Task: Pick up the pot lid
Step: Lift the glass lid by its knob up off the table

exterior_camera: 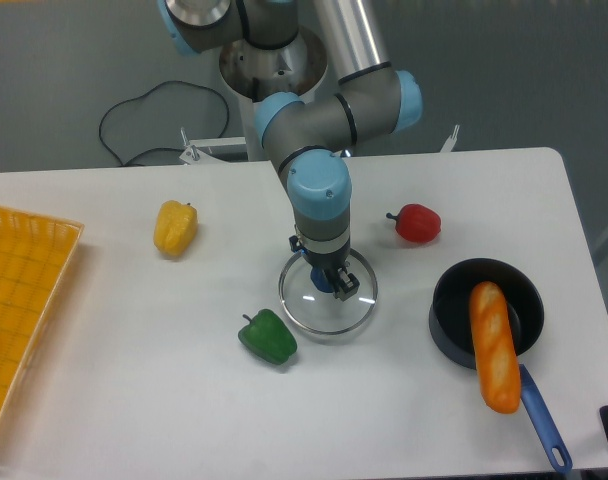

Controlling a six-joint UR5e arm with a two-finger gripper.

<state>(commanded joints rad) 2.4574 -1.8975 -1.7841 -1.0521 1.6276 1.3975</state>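
Arm (324,180) slanting down over the far edge of the desk (134,350), I have my end effector (325,266) clamped on the blue knob (322,281) of the pot lid (329,316), around mid-desk. As the camera sees it, a green pepper (268,338) sits just beside the lid's near left; a yellow pepper (175,228) lies well apart, farther left. Toward the right edge are a red pepper (417,223) and black pan (451,318). The lid is round, see-through, with a thin grey rim.
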